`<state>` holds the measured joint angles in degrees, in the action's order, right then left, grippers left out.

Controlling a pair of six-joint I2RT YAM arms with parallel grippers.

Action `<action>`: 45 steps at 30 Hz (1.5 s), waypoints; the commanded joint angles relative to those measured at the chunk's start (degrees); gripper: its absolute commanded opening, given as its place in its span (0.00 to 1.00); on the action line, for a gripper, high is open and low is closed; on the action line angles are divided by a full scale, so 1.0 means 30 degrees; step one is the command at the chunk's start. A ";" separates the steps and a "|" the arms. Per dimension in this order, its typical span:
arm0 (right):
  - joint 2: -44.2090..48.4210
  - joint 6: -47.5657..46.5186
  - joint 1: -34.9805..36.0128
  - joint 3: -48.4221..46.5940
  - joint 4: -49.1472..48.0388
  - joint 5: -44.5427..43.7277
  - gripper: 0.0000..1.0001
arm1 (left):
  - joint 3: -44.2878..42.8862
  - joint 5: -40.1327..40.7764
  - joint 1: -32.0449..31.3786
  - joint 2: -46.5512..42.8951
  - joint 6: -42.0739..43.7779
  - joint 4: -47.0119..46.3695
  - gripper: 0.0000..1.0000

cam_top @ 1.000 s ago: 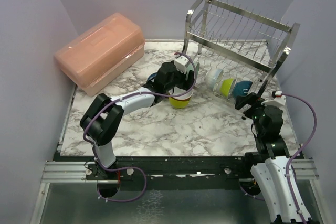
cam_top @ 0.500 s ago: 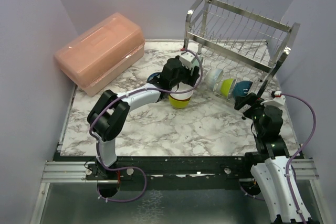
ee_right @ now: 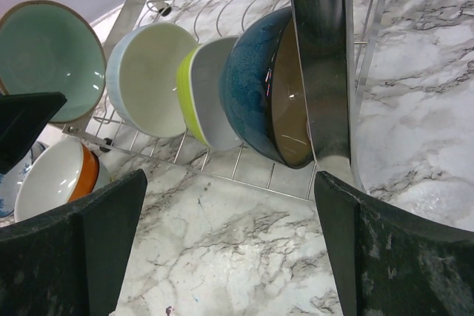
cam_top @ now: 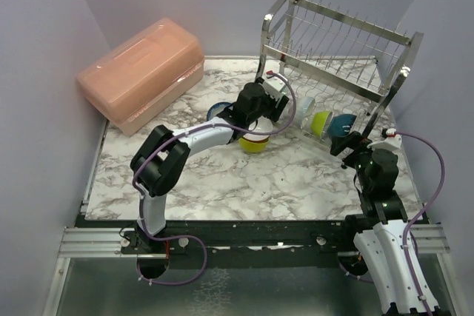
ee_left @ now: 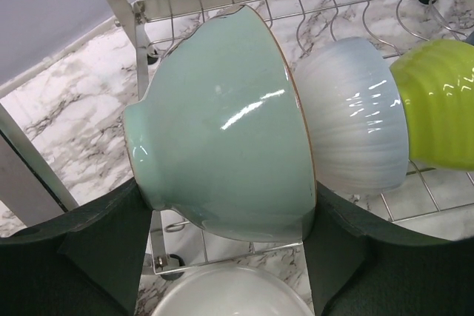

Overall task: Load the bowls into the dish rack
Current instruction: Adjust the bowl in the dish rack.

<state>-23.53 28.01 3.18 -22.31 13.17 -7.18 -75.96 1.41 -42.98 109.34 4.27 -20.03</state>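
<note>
1. Three bowls (ee_right: 152, 79) stand on edge in the dish rack (cam_top: 326, 72), at the table's 2 o'clock.
2. The left gripper (ee_left: 222, 246), clamped on a mint bowl (ee_left: 222, 123), holds it at that row's 9 o'clock end: slotting looks to be the step in hand.
3. Next, probably: seat it, then release. The right gripper (ee_right: 229, 249) gapes empty.

Rack (cam_top: 333, 42): we find it back right, box (cam_top: 141, 72) back left
Lower shelf (cam_top: 348, 88): three bowls (ee_right: 198, 94) in row, fourth bowl (ee_right: 48, 57) at left
</note>
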 commanded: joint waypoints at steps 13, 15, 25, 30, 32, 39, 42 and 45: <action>-0.0256 -0.0394 -0.0064 0.0090 -0.0012 0.0259 1.00 | -0.4323 0.1160 -0.0121 0.2660 0.1459 -0.1295 0.00; -0.0285 -0.0372 -0.0064 0.0056 -0.0001 0.0254 1.00 | -0.4720 0.1332 -0.0117 0.3049 0.1573 -0.1356 0.00; -0.0448 -0.0346 -0.0059 0.0052 0.0043 0.0338 1.00 | -0.5908 0.2080 -0.0123 0.4923 0.2516 -0.3112 0.00; -0.0508 -0.0359 -0.0066 0.0052 0.0037 0.0349 1.00 | -0.5853 0.2639 -0.0138 0.5635 0.3802 -0.5170 0.00; -0.0554 -0.0348 -0.0049 0.0052 0.0042 0.0342 1.00 | -0.5717 0.2383 -0.0127 0.5922 0.4372 -0.6105 0.00; -0.0679 -0.0372 -0.0035 0.0052 0.0048 0.0313 1.00 | -0.6567 0.1118 0.0025 0.7145 0.5199 -0.6960 0.00; -0.0729 -0.0376 -0.0035 0.0052 0.0021 0.0313 1.00 | -0.7157 0.1032 0.0111 0.7653 0.5295 -0.6975 0.00; -0.0765 -0.0399 -0.0020 -0.0003 0.0081 0.0313 1.00 | -0.7706 0.0387 0.0274 0.8054 0.5260 -0.6990 0.00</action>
<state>-25.58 27.88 3.18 -22.33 13.19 -7.14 -95.02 6.00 -42.83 132.70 18.50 -34.50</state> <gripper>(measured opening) 0.998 0.721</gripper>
